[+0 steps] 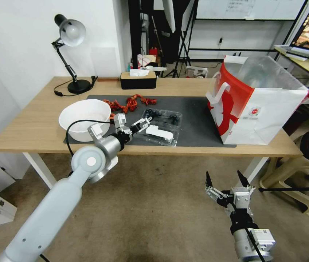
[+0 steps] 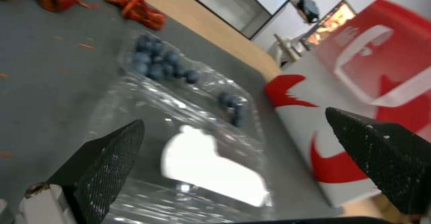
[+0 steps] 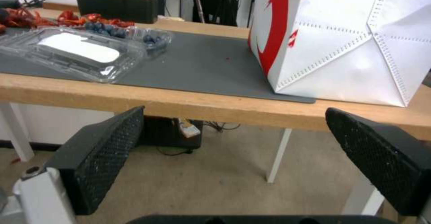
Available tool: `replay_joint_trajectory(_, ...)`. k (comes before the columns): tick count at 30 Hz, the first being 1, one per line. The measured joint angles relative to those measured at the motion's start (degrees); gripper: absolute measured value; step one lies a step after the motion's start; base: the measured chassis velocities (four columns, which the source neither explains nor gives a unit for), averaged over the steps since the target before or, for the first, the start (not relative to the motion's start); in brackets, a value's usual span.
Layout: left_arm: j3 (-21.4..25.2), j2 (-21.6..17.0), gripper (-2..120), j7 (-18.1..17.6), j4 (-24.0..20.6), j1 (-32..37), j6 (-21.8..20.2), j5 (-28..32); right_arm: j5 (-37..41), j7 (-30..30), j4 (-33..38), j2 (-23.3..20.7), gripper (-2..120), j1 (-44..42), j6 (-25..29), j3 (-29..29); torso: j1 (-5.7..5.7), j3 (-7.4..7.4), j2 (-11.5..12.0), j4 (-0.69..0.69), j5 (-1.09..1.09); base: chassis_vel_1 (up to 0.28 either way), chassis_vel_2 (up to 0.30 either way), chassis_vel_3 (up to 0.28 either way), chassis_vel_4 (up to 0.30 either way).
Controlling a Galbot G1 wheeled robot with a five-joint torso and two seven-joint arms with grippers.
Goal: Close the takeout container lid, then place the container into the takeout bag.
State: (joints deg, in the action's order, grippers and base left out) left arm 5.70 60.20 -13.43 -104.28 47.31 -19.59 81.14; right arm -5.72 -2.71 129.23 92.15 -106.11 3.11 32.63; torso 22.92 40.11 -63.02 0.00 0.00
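- Left claw (image 1: 135, 125) gapes wide, empty, at the lid (image 1: 159, 134) of the takeout container (image 1: 161, 125), lying open on the bench (image 1: 34, 123).
- Right claw (image 1: 227, 182) spread, in front of the bench.
- Takeout bag (image 1: 256, 105) interior is partly visible.

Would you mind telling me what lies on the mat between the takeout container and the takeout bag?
Nothing: the head view shows bare dark mat between the open takeout container and the takeout bag.

Clear takeout container (image 1: 160, 125), dark blue berries inside; lid (image 1: 158, 135) sticker white. Takeout bag (image 1: 254, 105) white and red, silver lining, small red logo. Table (image 1: 30, 123) light wood, mat (image 1: 198, 116) dark grey. Bowl (image 1: 84, 118) white. Fingers (image 3: 101, 156) black, mesh-textured.
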Motion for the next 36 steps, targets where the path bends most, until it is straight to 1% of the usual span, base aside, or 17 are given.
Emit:
replay_joint_trajectory(8, -0.8, -0.4, 100, -0.2, 2.5, -0.8, 0.7, -3.6, -0.1, 0.1, -0.6, 0.0, 100, 0.1, 0.6, 0.0, 0.00, 0.00, 0.0, 0.00, 0.00, 0.000, 0.000, 0.000, 0.000)
replay_joint_trajectory(13, -1.3, -0.7, 100, -0.2, 4.6, -2.1, -0.7, -3.9, -0.4, 0.1, -0.8, 0.0, 100, 0.0, 1.0, -0.1, 0.00, -0.01, 0.0, 0.00, 0.00, 0.000, 0.000, 0.000, 0.000)
replay_joint_trajectory(16, -1.2, -0.7, 100, -0.1, 5.3, -2.8, -1.9, -3.6, -0.4, 0.1, -0.8, 0.0, 100, 0.0, 1.1, -0.1, 0.00, -0.01, 0.0, 0.00, 0.00, 0.000, 0.000, 0.000, 0.000)
replay_joint_trajectory(18, -1.0, -0.8, 100, -0.1, 5.6, -3.2, -3.2, -2.8, -0.4, 0.1, -0.8, 0.0, 100, -0.1, 1.2, -0.1, 0.00, -0.01, 0.0, 0.00, 0.00, 0.000, 0.000, 0.000, 0.000)
replay_joint_trajectory(19, -0.7, -1.0, 100, -0.1, 5.6, -3.4, -4.5, -2.1, -0.5, 0.1, -0.8, 0.0, 100, -0.2, 1.2, -0.1, 0.00, -0.01, 0.0, 0.00, 0.01, 0.000, 0.000, 0.000, 0.000)
replay_joint_trajectory(20, -0.7, -1.0, 100, -0.1, 5.6, -3.4, -4.5, -2.1, -0.5, 0.1, -0.8, 0.0, 100, -0.2, 1.2, -0.1, 0.00, -0.01, 0.0, 0.00, 0.01, 0.000, 0.000, 0.000, 0.000)
replay_joint_trajectory(23, -0.4, -1.1, 100, -0.5, 5.8, -3.6, -6.3, -0.6, -0.5, 0.2, -0.8, 0.0, 100, -0.2, 1.3, -0.1, 0.00, -0.01, 0.0, 0.00, 0.00, 0.000, 0.000, 0.000, 0.000)
replay_joint_trajectory(31, 0.4, -1.0, 100, -2.0, 5.9, -3.4, -8.0, 2.3, -0.5, 0.2, -0.9, 0.0, 100, -0.1, 1.4, -0.1, 0.00, -0.01, 0.0, 0.01, 0.00, 0.000, 0.000, 0.000, 0.000)
replay_joint_trajectory(36, 0.3, -0.9, 100, -2.1, 5.6, -3.1, -8.4, 2.5, -0.6, 0.2, -1.1, 0.0, 100, -0.1, 1.6, -0.1, 0.00, -0.01, 0.0, 0.00, 0.00, 0.000, 0.000, 0.000, 0.000)
